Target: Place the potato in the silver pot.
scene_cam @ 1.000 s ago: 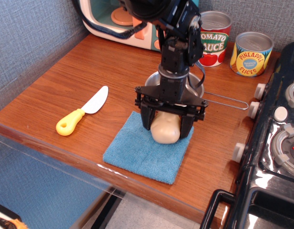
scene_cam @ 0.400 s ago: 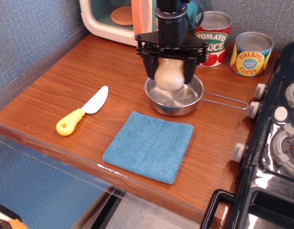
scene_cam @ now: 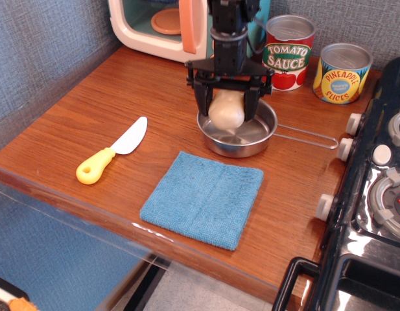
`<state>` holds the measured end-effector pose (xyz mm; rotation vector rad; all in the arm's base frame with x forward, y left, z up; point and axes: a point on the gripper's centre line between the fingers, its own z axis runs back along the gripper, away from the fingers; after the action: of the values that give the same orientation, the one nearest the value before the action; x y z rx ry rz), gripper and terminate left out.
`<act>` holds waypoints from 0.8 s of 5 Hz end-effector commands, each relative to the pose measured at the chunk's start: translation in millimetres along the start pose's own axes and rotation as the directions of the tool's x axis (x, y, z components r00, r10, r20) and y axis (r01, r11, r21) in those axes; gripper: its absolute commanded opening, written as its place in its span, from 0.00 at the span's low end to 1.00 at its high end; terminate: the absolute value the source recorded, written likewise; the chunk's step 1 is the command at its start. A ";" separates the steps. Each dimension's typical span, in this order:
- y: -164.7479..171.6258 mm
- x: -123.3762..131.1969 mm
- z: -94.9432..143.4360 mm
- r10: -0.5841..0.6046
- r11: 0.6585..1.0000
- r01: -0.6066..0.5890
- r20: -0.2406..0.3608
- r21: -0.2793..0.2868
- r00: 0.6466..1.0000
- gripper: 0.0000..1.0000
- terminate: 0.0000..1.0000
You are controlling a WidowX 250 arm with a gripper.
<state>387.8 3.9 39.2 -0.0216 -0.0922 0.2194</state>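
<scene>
The pale beige potato (scene_cam: 226, 110) hangs upright between the black fingers of my gripper (scene_cam: 226, 107), which is shut on it. It is held over the bowl of the silver pot (scene_cam: 258, 137), low down and close to the pot's floor; I cannot tell whether it touches. The pot sits on the wooden counter, its thin wire loop handle (scene_cam: 308, 137) pointing right. The arm comes down from above and hides the pot's far rim.
A blue cloth (scene_cam: 203, 197) lies in front of the pot. A yellow-handled toy knife (scene_cam: 111, 159) lies to the left. A tomato sauce can (scene_cam: 288, 52) and a pineapple can (scene_cam: 342, 72) stand behind. A toy microwave (scene_cam: 159, 26) is at the back left, a stove (scene_cam: 381, 194) on the right.
The gripper lifted the potato off the blue cloth, carried it back over the pot, and has since lowered it into the bowl.
</scene>
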 end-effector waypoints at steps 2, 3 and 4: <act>-0.7 -8.1 50.3 -0.011 0.998 0.019 0.131 -0.053 0.991 1.00 0.00; -0.8 -13.2 61.5 -0.031 0.997 0.042 0.143 -0.072 0.989 1.00 0.00; -6.7 -10.7 53.5 -0.055 0.994 0.067 0.126 -0.087 0.991 1.00 0.00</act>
<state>372.0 -5.3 77.5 -0.0952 -0.1780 0.1600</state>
